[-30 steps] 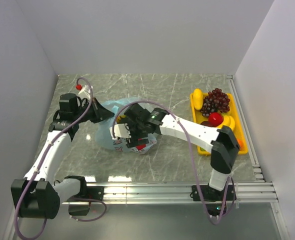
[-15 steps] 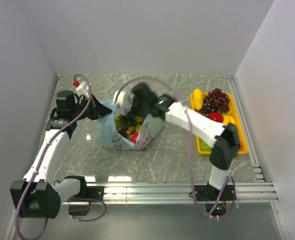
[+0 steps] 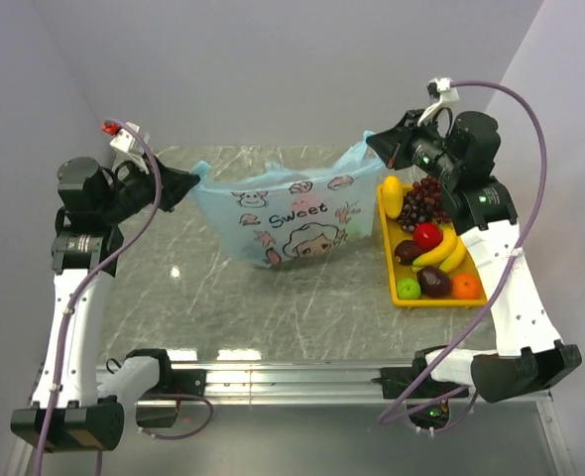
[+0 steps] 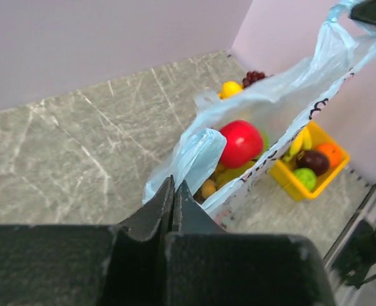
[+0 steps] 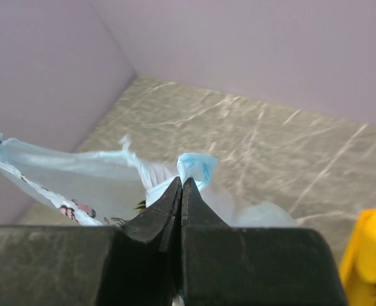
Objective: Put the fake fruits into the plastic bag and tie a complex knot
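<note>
The light-blue plastic bag (image 3: 292,223) with its cartoon print hangs stretched between my two grippers above the table. My left gripper (image 3: 195,182) is shut on its left handle (image 4: 197,153), my right gripper (image 3: 374,142) on its right handle (image 5: 199,166). The left wrist view looks into the bag's mouth, where a red apple (image 4: 241,143) and small yellow fruits lie inside. More fake fruits (image 3: 426,238) sit on the yellow tray (image 3: 390,288). The handles are held apart, and no knot is in view.
The yellow tray stands at the right of the marble table (image 3: 213,297), close under my right arm, and holds grapes (image 3: 426,198), bananas, a red apple and an orange. White walls close the table on three sides.
My right gripper came out of the bag and shut on its right handle. Both arms then rose and spread apart, lifting the bag and pulling it taut.
</note>
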`<state>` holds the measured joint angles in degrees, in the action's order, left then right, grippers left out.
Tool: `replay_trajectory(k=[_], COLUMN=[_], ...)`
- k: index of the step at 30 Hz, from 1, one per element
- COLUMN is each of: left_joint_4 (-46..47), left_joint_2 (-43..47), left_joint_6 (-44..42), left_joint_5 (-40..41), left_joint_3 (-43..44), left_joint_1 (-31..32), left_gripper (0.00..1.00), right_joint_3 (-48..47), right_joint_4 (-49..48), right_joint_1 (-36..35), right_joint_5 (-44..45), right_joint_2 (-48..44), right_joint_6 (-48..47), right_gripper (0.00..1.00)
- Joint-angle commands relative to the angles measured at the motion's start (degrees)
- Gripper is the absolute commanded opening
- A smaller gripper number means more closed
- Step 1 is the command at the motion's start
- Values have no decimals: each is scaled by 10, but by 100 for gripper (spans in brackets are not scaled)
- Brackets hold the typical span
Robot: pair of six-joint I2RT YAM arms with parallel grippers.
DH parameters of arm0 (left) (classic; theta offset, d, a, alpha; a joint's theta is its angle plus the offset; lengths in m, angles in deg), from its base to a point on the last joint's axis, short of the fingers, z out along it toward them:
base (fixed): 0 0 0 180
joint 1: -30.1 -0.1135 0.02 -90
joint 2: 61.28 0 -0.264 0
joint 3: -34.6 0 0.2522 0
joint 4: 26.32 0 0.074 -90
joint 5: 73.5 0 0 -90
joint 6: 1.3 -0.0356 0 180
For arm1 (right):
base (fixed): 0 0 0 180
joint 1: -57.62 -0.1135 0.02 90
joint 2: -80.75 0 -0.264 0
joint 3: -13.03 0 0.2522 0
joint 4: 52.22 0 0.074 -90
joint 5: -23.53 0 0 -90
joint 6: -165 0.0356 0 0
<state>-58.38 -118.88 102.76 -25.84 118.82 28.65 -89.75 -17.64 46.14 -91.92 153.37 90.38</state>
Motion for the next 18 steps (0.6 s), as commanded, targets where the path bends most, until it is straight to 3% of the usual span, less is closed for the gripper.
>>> replay_trajectory(k=[1, 6, 11, 16, 18], left_joint_4=[-52, -103, -172, -180, -175], left_joint_2=[12, 23, 90, 122, 110], left_joint_6=[-67, -201, -327, -312, -307], left_joint_5=[-5, 15, -22, -74, -88], left_joint_3=[5, -98, -193, -190, -168], left_joint_1=[-8, -14, -37, -37, -36], left_gripper=[0, 0, 0, 0, 0], right_joint_3=[72, 174, 210, 187, 164], right_joint_4=[-41, -75, -51, -72, -83], right_joint_1=[7, 9, 20, 18, 18], right_joint_5=[-48, -61, -95, -154, -166], right_joint_2=[2, 23, 17, -1, 2], right_joint_6=[98, 72, 32, 49, 57], right_gripper=[0, 0, 0, 1, 12])
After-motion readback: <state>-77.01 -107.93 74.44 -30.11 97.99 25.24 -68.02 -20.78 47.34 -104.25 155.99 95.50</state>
